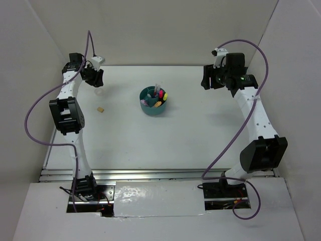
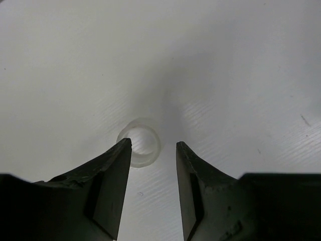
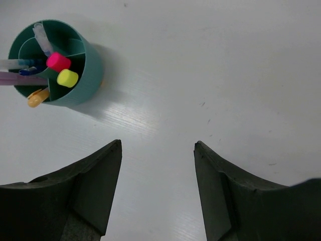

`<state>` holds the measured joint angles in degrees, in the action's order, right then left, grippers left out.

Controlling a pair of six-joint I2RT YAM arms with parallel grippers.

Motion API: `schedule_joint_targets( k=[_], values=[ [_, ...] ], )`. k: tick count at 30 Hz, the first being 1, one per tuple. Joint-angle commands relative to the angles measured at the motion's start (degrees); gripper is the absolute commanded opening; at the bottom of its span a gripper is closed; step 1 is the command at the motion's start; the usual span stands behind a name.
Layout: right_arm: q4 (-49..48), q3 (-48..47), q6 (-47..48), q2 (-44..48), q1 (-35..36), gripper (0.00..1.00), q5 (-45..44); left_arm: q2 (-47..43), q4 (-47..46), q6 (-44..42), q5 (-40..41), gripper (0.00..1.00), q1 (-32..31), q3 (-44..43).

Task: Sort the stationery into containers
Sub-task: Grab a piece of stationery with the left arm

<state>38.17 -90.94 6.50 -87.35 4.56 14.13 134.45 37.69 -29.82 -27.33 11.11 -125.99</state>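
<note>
**Left gripper poised at the last small pieces, far left**

Across a wide white table [image 1: 200, 135], sorting seemingly near done. At far right, the right gripper [image 3: 158, 142]: high over bare surface, partly open, empty, probably held clear. At far left, the left gripper [image 2: 153, 143]: low, partly open, empty, likely lining up a pinch. At centre, a round teal plastic desk organizer [image 1: 153, 110], with pens, capped highlighters and sticks upright inside. Nearer left, a small tan eraser block [image 1: 101, 109], loose. Just past the left fingertips, a clear plastic ring [image 2: 140, 150], lying flat.
</note>
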Motion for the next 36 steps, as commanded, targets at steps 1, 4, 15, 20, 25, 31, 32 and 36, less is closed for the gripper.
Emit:
schedule_joint_targets(
  k=[1, 4, 15, 20, 25, 31, 32, 36],
  values=[
    [0.5, -3.6, 0.6, -1.9, -0.5, 0.66, -0.6, 1.4, 1.2, -1.6, 2.8, 0.54, -0.8, -0.9],
    [1.0, -5.1, 0.8, -3.8, -0.4, 0.66, -0.9, 2.5, 1.6, -1.8, 4.4, 0.56, -1.4, -1.3],
    [0.7, -3.8, 0.7, -4.0, -0.4, 0.68, -1.9, 6.5, 2.5, -2.5, 7.0, 0.60, -1.8, -2.2],
    [0.8, -3.7, 0.6, -4.1, -0.4, 0.69, -1.8, 7.6, 1.3, -1.4, 7.0, 0.60, -1.1, -1.7],
    [1.4, -4.1, 1.0, -4.1, -0.1, 0.69, -1.7, 8.5, 0.2, 0.3, 7.0, 0.60, -0.3, -1.8],
    [1.6, -5.0, 1.1, -4.4, 0.2, 0.67, -1.0, 8.1, 1.9, -1.8, 5.3, 0.54, -0.2, -0.4],
    [1.6, -5.0, 1.1, -4.3, 0.3, 0.67, -0.8, 7.8, 2.1, -2.1, 4.9, 0.53, -0.4, 0.6],
    [1.3, -5.6, 0.7, -4.4, 0.5, 0.66, 0.9, 7.6, 3.8, -3.2, 4.2, 0.50, -1.0, 2.0]
  ],
)
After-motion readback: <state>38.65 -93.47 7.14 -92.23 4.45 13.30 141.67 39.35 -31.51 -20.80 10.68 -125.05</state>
